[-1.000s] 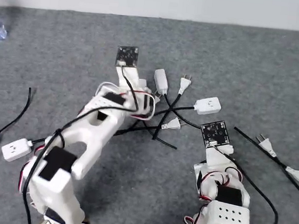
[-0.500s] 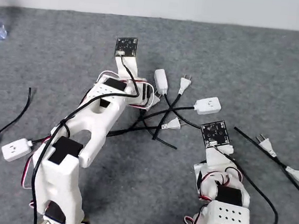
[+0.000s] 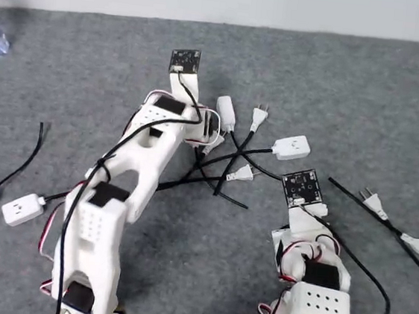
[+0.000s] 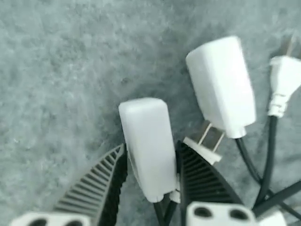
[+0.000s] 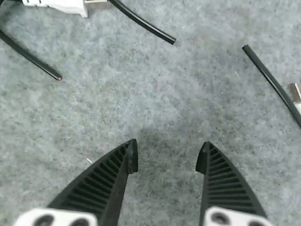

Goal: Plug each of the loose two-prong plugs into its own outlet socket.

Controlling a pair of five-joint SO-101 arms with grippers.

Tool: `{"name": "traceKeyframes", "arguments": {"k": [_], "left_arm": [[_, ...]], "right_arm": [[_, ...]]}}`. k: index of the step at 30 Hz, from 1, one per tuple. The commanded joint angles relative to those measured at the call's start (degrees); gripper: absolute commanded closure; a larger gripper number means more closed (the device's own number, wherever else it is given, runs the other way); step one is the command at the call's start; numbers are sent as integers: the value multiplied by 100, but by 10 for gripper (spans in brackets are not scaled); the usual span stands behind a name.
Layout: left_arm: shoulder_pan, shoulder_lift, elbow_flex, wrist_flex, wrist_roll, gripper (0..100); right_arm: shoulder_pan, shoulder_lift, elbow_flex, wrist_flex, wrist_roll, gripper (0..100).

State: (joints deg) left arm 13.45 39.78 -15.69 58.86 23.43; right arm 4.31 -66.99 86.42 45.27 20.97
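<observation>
Left gripper (image 4: pixel 151 148): clamped on white outlet socket (image 4: pixel 145 125), just beside second socket (image 4: pixel 221 84).
Right gripper (image 5: pixel 168 145): spread open, nothing held, over grey carpet (image 5: pixel 141 94).
Two-prong plug (image 3: pixel 258 117): laid loose beside second socket, in the cable tangle.
Far plugs (image 3: pixel 371 199): unplugged, at the carpet's right side.
Spare sockets (image 3: pixel 22 209): laid at the left edge.

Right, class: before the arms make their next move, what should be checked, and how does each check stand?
1. Left jaws hold the block: ok, one jaw on each side.
2. Block's socket holes facing out: cannot tell.
3. Right jaws free: ok, open over bare carpet.
4. Plug near right jaws: ok, probably reachable.
5. Cables untangled: not ok, they cross.
</observation>
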Motion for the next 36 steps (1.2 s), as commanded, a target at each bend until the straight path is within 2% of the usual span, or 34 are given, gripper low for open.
{"name": "traceKeyframes", "arguments": {"k": [1,5,10,15,19,22,27,29,32,36], "left_arm": [[-18,281,-1051,844,-62,854],[-26,624,-1604,1284,-70,985],[-9,651,-1947,1802,-79,988],[53,-97,-2712,3262,-97,988],[35,-809,-3029,4044,-659,988],[-246,-1310,-2888,4185,-1327,988],[-1398,-2356,-2255,4185,-2462,988],[-1960,-2813,-1859,4185,-3253,988],[-2945,-3332,-1279,4185,-4870,988],[-4396,-3508,-646,4009,-6602,988]], "right_arm": [[48,-31,-44,-119,62,788],[48,-31,-44,-145,62,790],[40,-75,97,-286,290,790],[-163,-75,114,-277,334,790],[-163,-75,123,-277,334,790],[-180,-75,149,-295,334,790],[-189,-75,158,-295,334,790],[-180,-75,158,-295,334,790],[-180,-75,158,-295,334,790],[-189,-75,167,-295,334,790]]}}
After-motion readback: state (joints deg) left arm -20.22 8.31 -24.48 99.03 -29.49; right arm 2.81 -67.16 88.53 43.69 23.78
